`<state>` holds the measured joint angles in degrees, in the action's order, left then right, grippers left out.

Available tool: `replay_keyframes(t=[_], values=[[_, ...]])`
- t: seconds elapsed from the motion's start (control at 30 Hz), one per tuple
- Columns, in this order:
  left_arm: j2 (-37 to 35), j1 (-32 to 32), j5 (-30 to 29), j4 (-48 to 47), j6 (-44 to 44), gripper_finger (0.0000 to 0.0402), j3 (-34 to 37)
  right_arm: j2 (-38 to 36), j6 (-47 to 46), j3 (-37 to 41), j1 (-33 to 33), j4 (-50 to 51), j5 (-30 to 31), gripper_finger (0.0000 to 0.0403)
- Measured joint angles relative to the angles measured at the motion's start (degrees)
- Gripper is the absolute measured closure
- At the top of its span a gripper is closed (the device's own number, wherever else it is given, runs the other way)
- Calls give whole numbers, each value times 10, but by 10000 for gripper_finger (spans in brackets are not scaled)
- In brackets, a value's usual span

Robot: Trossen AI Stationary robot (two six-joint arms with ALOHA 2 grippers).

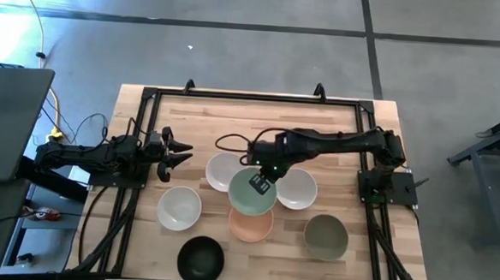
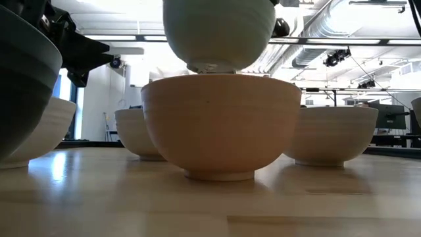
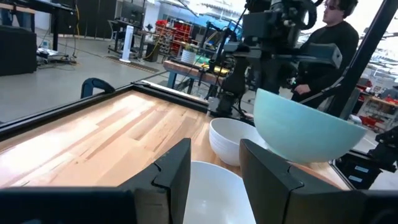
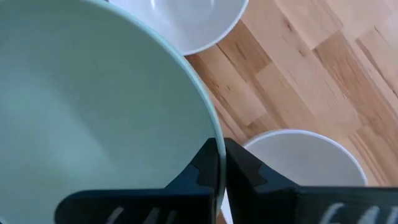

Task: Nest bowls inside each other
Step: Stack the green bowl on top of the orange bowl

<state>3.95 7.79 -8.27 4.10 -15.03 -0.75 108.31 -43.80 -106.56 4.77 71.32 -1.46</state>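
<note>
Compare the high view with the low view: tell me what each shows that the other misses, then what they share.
Only the high view: the whole table, all seven bowls including the olive-grey bowl, the idle left gripper at the table's left, and the right gripper shut on the mint green bowl's rim.

Only the low view: the mint bowl's base hangs above the peach bowl, and the room behind.

Both: mint bowl over the peach bowl, white bowls, black bowl.
</note>
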Motion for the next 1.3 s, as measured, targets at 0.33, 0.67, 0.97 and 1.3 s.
replay_keyframes(t=[0.33, 0.67, 0.97, 1.3], values=[[0, 0, -1, 0, -10, 274, 0, 1, -28, 10, 35, -28, 5, 403], [0, 0, -1, 0, -14, 274, 0, 5, -53, 10, 47, -33, -6, 403], [0, 0, -7, 0, -13, 274, 0, 13, -82, 10, 63, -42, -22, 403], [1, 0, -14, -12, -14, 274, 0, 35, -119, 10, 81, -40, -35, 403]])
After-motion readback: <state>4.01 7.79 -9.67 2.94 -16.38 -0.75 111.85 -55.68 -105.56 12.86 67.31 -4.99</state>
